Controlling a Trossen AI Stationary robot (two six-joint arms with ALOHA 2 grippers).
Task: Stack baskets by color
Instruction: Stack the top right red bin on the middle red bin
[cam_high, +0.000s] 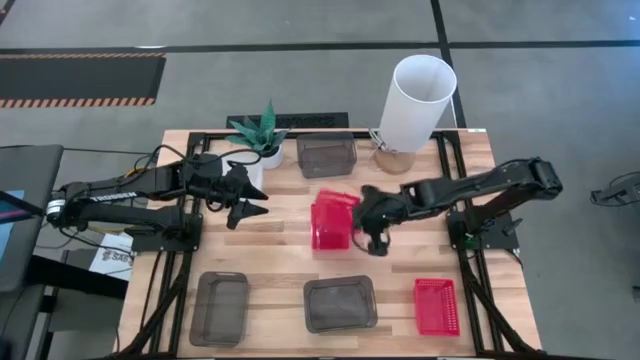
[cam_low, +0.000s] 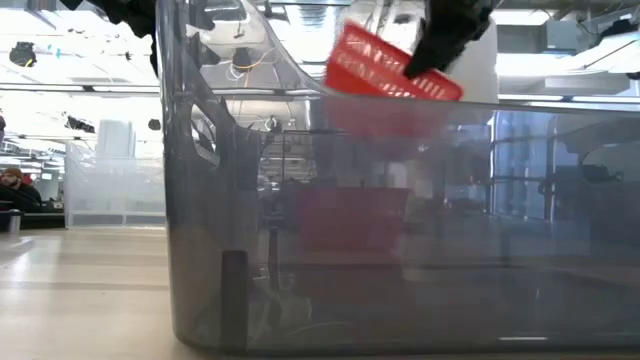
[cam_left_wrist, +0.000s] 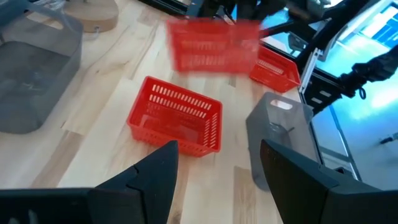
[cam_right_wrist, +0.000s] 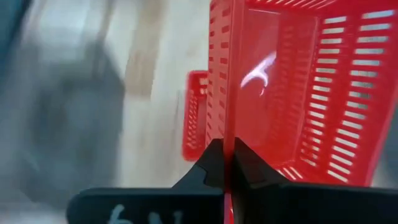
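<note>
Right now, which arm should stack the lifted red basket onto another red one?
Right: its claw is shut on the lifted red mesh plastic basket. The left claw is open and holds nothing.

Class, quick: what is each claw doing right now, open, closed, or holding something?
Left claw: open, empty, near the plant pot.
Right claw: closed on the wall of a red basket, lifted above another red basket.

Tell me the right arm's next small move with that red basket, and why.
Probably carry the lifted red basket over the red basket on the table and lower it in. The right tool is shut on the lifted basket's wall, holding it tilted in the air, with the other red one near beneath. The left tool waits open nearby.
</note>
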